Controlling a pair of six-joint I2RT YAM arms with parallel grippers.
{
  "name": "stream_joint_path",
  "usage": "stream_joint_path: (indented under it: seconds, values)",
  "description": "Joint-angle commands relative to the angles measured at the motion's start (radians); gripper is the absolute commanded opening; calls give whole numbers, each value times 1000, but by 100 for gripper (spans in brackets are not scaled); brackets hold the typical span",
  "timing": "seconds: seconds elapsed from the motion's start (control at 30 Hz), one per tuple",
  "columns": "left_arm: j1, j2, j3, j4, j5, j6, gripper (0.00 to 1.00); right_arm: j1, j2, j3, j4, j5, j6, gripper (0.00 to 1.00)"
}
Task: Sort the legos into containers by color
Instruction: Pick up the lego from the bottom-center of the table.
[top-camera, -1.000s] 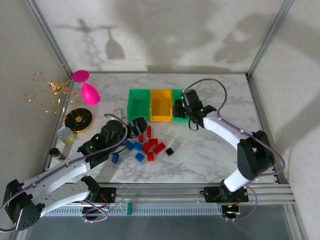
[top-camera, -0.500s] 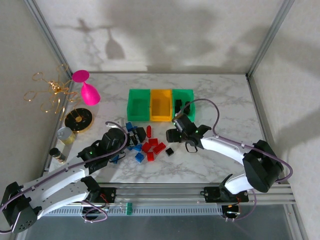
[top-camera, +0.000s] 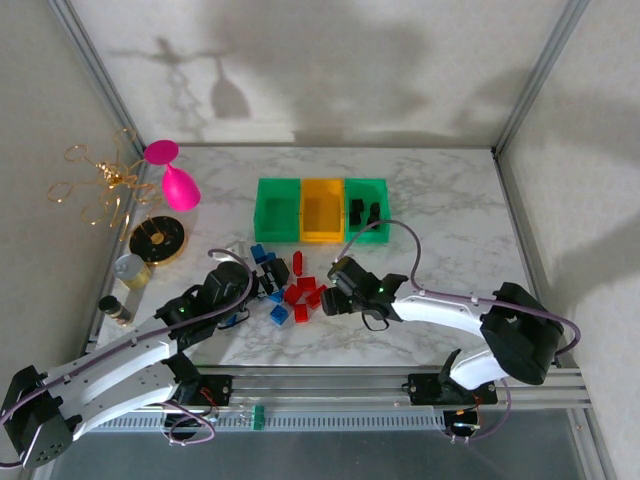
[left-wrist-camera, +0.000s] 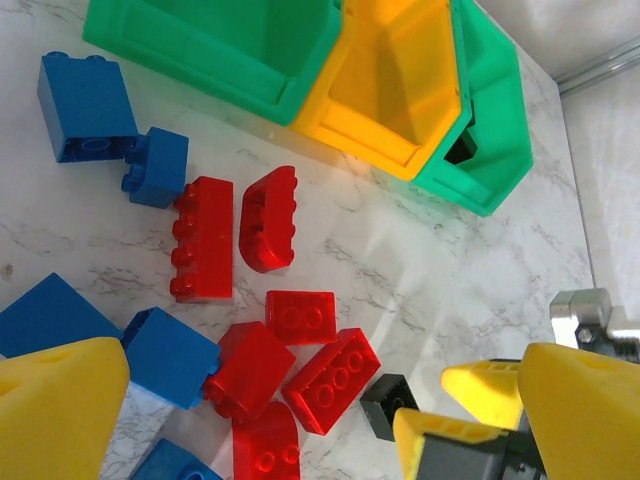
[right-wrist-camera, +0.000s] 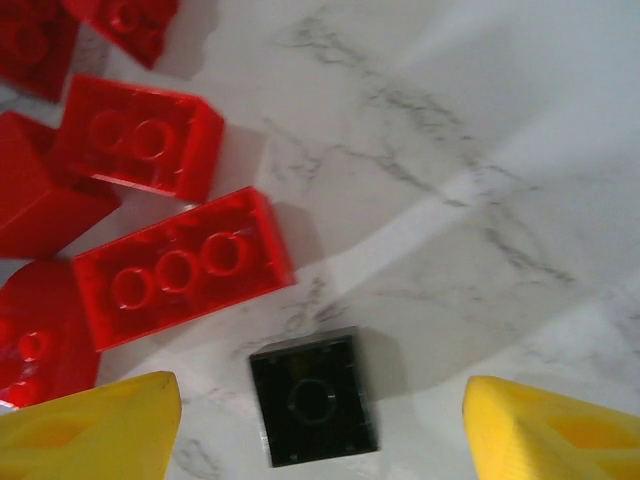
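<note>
Your left gripper hangs fully spread and empty over the blue legos at the pile's left edge. Red legos lie just right of them. Your right gripper stands parted astride a black lego, with a gap on both sides and nothing held. Behind the pile, the bins sit in a row, and the rightmost holds two black legos. To the right, the table is bare up to its edge.

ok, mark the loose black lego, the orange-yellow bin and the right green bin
black lego (right-wrist-camera: 315, 395): right wrist view, top face.
orange-yellow bin (left-wrist-camera: 395, 60): left wrist view, bare inside.
right green bin (top-camera: 367, 182): top external view, far rim.
</note>
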Motion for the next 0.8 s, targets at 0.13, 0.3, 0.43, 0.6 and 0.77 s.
stream_joint_path:
  seconds: [0.13,0.3,0.43,0.6,0.77]
  values:
    - [-7,-16,-17,-21,-39,-19,100,38,65,-5,2,45,26,65]
    - [-7,-17,-20,-16,-38,-17,100,41,93,3,8,51,21,58]
    - [-8,-22,-12,-23,-42,-17,100,41,113,20,-6,56,21,51]
    - [-8,-23,-8,-12,-41,-12,100,41,103,20,-11,72,30,41]
    - [-8,-18,9,-10,-45,8,100,41,56,23,-12,76,32,36]
